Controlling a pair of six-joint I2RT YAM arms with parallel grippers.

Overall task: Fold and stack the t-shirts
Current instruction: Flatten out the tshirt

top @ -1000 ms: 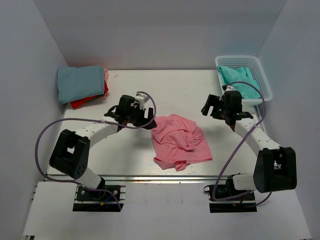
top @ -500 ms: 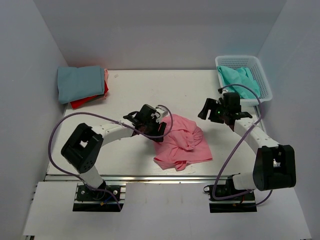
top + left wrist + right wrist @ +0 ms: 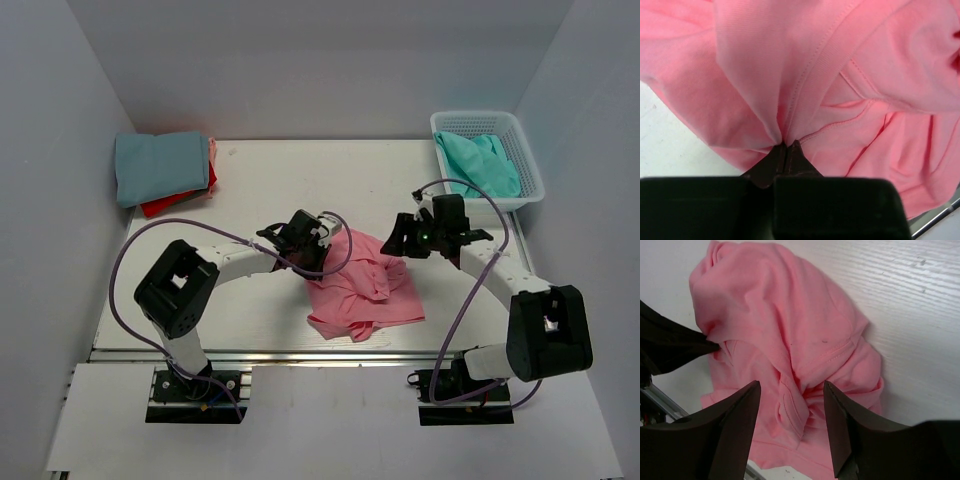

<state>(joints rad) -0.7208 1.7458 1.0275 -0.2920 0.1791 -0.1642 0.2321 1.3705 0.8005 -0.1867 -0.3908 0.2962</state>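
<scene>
**Left gripper pinches the pink shirt**

The salmon pink t-shirt (image 3: 365, 290) lies crumpled at the middle of the table (image 3: 250, 310), towards its near edge. The left gripper (image 3: 787, 150) is clamped on a fold at the shirt's left edge. The right gripper (image 3: 790, 390) hovers about half open over its far right side. At far left, a blue t-shirt (image 3: 160, 165) tops a red t-shirt (image 3: 175, 203). At far right, a turquoise t-shirt (image 3: 480, 160) lies in the white basket (image 3: 487, 120).

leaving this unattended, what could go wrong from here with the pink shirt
The left gripper pinches a bunched fold of the pink t-shirt, so it may lift several layers as a lump. The right gripper is open over crumpled cloth and could grab the wrong layer. The shirt lies near the front edge of the table; a pull could drag it off.
</scene>
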